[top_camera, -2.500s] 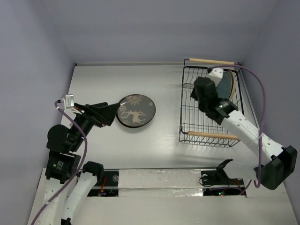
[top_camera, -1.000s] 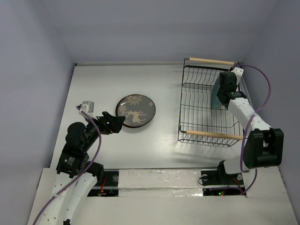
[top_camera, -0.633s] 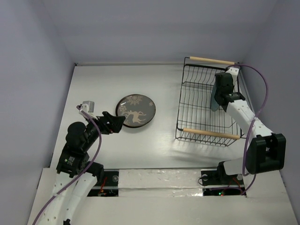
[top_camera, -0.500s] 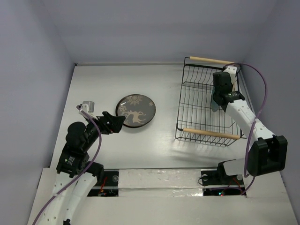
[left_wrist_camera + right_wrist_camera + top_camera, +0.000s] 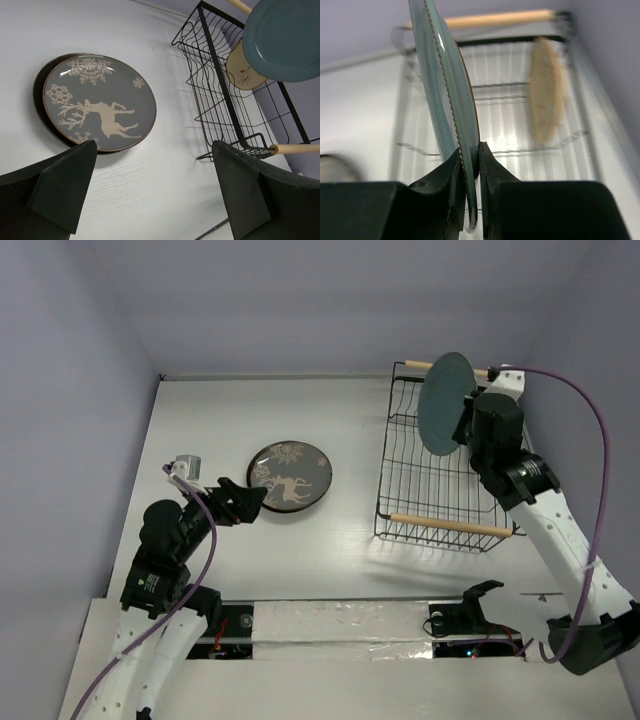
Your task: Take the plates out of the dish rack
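The right gripper [image 5: 469, 152] pinches the rim of the teal plate [image 5: 445, 403], which is held on edge above the far end of the dish rack [image 5: 450, 525]. The plate's top is cut off in the wrist view. A tan plate [image 5: 245, 72] stands in the rack, blurred, its motif hard to make out. On the table [image 5: 200, 420] the deer plate [image 5: 290, 476] lies on what may be another dark plate, with only a crescent showing. The left gripper [image 5: 242, 502] hovers just beside it, fingers spread wide.
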{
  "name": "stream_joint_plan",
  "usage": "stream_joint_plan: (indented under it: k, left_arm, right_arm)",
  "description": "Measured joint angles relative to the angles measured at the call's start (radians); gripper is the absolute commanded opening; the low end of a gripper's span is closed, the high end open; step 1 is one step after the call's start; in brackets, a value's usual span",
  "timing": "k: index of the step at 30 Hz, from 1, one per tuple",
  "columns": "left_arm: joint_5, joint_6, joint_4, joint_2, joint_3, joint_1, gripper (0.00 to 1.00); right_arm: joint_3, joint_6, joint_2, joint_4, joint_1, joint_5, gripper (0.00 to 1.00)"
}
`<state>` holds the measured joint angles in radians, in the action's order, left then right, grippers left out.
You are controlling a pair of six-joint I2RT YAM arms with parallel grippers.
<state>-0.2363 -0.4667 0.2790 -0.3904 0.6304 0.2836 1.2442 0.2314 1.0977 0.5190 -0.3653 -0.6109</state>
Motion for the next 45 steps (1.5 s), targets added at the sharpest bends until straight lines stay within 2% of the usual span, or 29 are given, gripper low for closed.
stream_joint_plan:
  k: [4,7,15,20,21,22,23,24,25,27,29,31,34,41,42,44,45]
  left_arm:
    - [0.000,0.002,0.000,0.000,0.000,-0.006,0.99]
    - [0.001,0.003,0.000,0.000,0.000,-0.010,0.99]
    - [-0.018,0.014,-0.012,0.005,0.000,-0.017,0.99]
    - [-0.041,0.023,-0.021,0.030,0.000,-0.024,0.98]
    - [-0.041,0.024,-0.023,0.039,0.000,-0.025,0.91]
    - [-0.043,0.024,-0.025,0.045,0.000,-0.026,0.70]
    - [-0.046,0.025,-0.030,0.049,-0.001,-0.029,0.58]
    - [-0.049,0.025,-0.034,0.050,-0.001,-0.031,0.42]
    - [-0.054,0.029,-0.039,0.050,-0.002,-0.032,0.15]
    - [-0.062,0.034,-0.044,0.049,-0.002,-0.035,0.08]
    - [-0.068,0.039,-0.047,0.046,-0.002,-0.037,0.12]
    - [-0.070,0.040,-0.047,0.042,-0.002,-0.037,0.28]
    - [-0.070,0.040,-0.046,0.040,-0.002,-0.037,0.40]
    - [-0.070,0.039,-0.047,0.040,-0.002,-0.037,0.49]
    - [-0.070,0.039,-0.047,0.040,-0.002,-0.037,0.50]
    - [-0.070,0.038,-0.047,0.040,-0.002,-0.037,0.51]
    - [-0.070,0.038,-0.047,0.040,-0.002,-0.037,0.51]
  right_arm:
    - [-0.046,0.100,-0.052,-0.147,-0.040,0.201,0.00]
    - [-0.086,0.191,-0.008,-0.286,-0.083,0.344,0.00]
    - [-0.101,0.393,0.370,-0.540,-0.235,0.629,0.00]
    - [-0.098,0.450,0.526,-0.588,-0.321,0.688,0.00]
    - [-0.097,0.460,0.553,-0.594,-0.336,0.696,0.00]
    - [-0.096,0.470,0.573,-0.600,-0.345,0.702,0.00]
    - [-0.096,0.483,0.595,-0.607,-0.352,0.706,0.00]
    - [-0.096,0.492,0.610,-0.616,-0.356,0.712,0.01]
    - [-0.096,0.503,0.625,-0.625,-0.357,0.717,0.01]
    - [-0.096,0.525,0.649,-0.644,-0.356,0.724,0.03]
    - [-0.096,0.548,0.670,-0.677,-0.355,0.731,0.05]
    - [-0.096,0.565,0.690,-0.708,-0.355,0.734,0.09]
    - [-0.096,0.583,0.708,-0.723,-0.352,0.740,0.17]
    - [-0.086,0.563,0.714,-0.705,-0.349,0.702,0.35]
    - [-0.079,0.550,0.714,-0.686,-0.349,0.696,0.45]
    - [-0.054,0.527,0.718,-0.644,-0.350,0.687,0.55]
    - [-0.037,0.508,0.721,-0.622,-0.353,0.684,0.63]
